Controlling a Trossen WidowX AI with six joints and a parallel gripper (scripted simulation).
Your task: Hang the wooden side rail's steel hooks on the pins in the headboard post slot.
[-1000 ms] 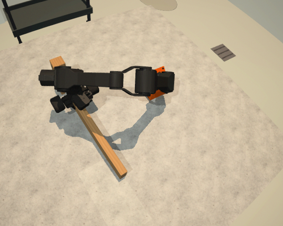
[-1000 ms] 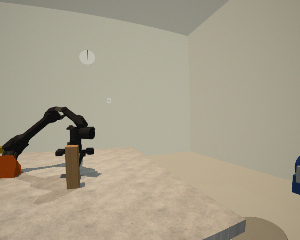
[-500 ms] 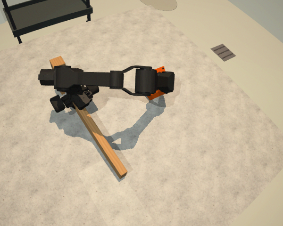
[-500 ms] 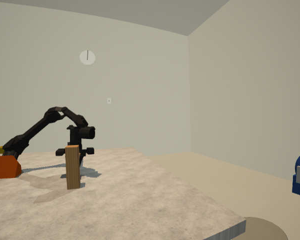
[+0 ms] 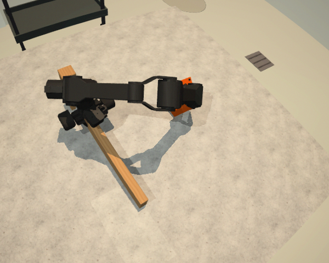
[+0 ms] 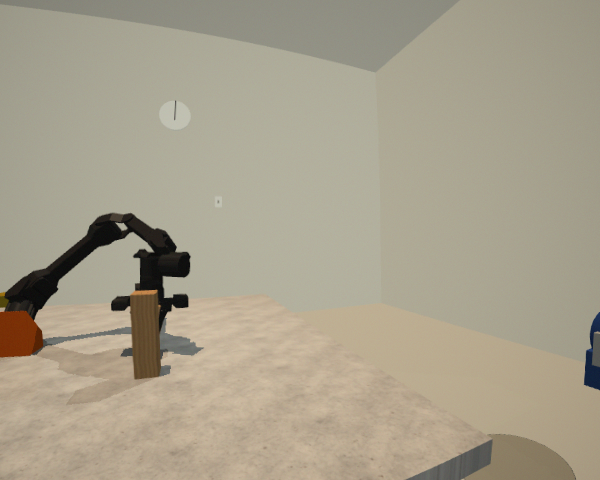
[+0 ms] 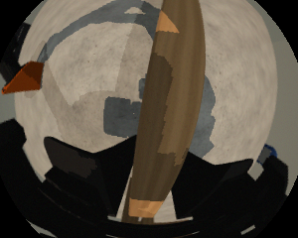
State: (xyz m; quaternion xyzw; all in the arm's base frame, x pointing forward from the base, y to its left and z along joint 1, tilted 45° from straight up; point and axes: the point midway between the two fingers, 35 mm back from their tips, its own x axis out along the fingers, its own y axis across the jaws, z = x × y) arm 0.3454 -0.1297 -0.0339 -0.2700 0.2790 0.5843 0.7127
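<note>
My jaws are pinching the wooden rail (image 5: 125, 172) (image 7: 174, 99), gripper (image 5: 86, 113) (image 6: 153, 310) (image 7: 152, 141) close to the headboard post (image 5: 66, 69) (image 6: 145, 335); hooks and pins hidden, seating can't be told. Releasing with a hook off its pin could drop the rail, and backing out skewed could drag it. Post and arm block the view; orange block (image 5: 186, 80) (image 6: 8, 334) (image 7: 30, 79) well aside.
</note>
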